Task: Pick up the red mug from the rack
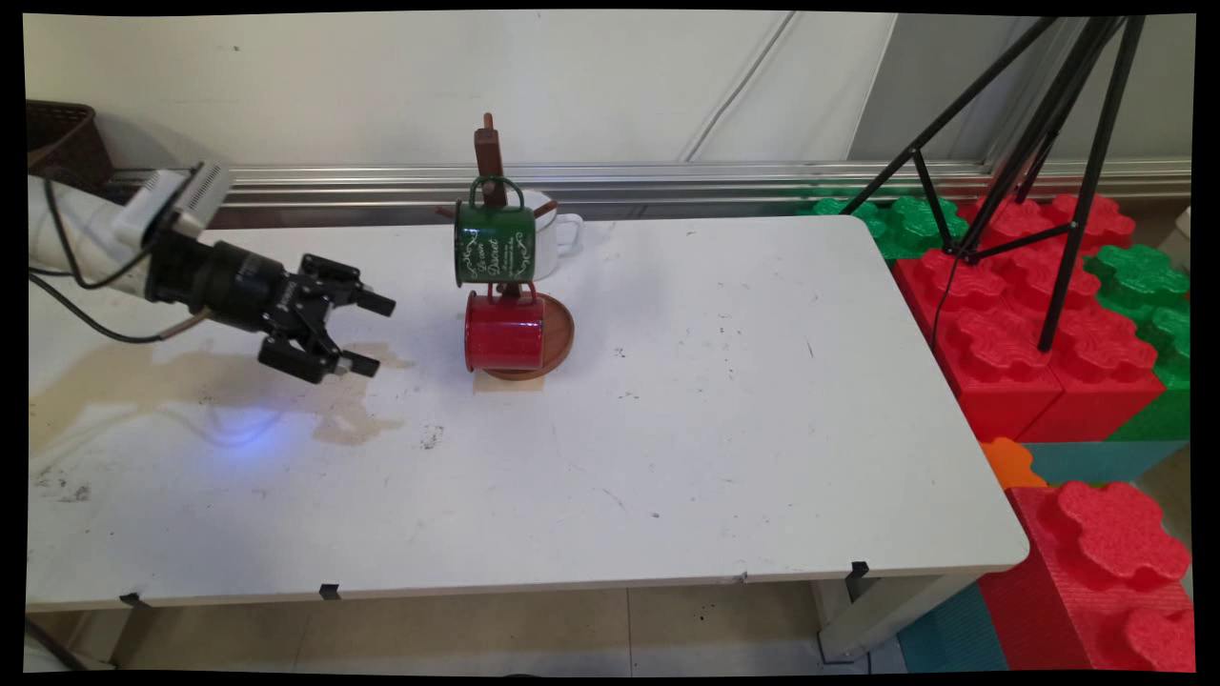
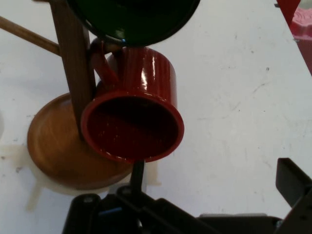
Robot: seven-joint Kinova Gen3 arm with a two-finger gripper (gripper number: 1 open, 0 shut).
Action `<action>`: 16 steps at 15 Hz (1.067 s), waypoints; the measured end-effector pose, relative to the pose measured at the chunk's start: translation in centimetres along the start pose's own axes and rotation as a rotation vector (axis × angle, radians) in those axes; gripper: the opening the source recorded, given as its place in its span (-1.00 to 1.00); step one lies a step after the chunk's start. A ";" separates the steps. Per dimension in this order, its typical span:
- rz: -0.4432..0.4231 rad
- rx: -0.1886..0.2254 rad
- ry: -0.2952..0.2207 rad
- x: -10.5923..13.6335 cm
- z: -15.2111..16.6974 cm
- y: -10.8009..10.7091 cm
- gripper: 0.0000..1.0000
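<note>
Gripper (image 1: 366, 332) hovers above the worktop (image 1: 724, 400) left of the wooden mug tree (image 1: 491, 162), jaws spread, nothing held, pointing at the red mug (image 1: 503, 332). That mug hangs by its handle from a low peg, mouth toward the hand camera; the green mug (image 1: 494, 243) hangs directly above it, nearly touching.

Risks (judgement only): the stand looks light on its round base (image 2: 53, 151); a sideways nudge could tip it and drop both mugs. A finger rising under the green mug could knock it off its peg.

1 white mug (image 1: 562, 229) stands behind the post. Tripod (image 1: 1048, 143) and foam blocks (image 1: 1010, 333) stand beyond the right edge, well apart.
</note>
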 end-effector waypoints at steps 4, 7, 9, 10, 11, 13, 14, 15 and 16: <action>-0.007 -0.014 0.001 -1.0 1.8 0.0 1.00; -0.018 -0.019 0.007 -1.7 3.2 -0.1 1.00; -0.027 -0.021 0.014 -2.0 4.0 -0.1 1.00; -0.031 -0.021 0.017 -2.1 4.2 -0.1 1.00; -0.036 -0.022 0.023 -2.3 4.5 -0.2 1.00; -0.045 -0.023 0.032 -2.4 5.0 -0.2 1.00; -0.049 -0.024 0.036 -2.5 5.2 -0.2 1.00; -0.054 -0.024 0.043 -2.6 5.5 -0.2 1.00; -0.058 -0.024 0.047 -2.7 5.7 -0.3 1.00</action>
